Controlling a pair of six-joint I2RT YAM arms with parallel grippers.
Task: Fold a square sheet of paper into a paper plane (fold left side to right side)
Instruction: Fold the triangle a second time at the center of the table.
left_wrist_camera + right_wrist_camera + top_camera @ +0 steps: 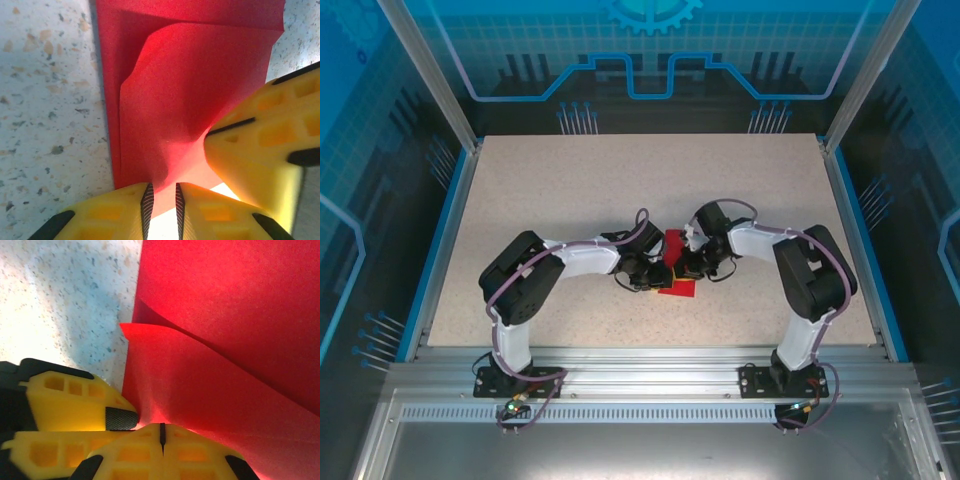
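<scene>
The square sheet of paper [676, 243] lies red and partly folded at the table's middle, between both arms. In the left wrist view its upper layer [190, 85] bulges up off the lower one. My right gripper [161, 426] is shut with its tips at that raised layer, and the paper [220, 390] puckers toward them. Its yellow fingers [265, 135] come in from the right in the left wrist view. My left gripper [162, 192] stands with jaws a narrow gap apart, the paper's near edge lying in the gap. One of its pads [121, 418] sits just left of my right gripper.
The speckled table [570, 180] stretches wide to the left, right and far side of the paper. Blue edging and metal posts [440, 95] border it. Both arm bases [510, 380] stand on the near rail.
</scene>
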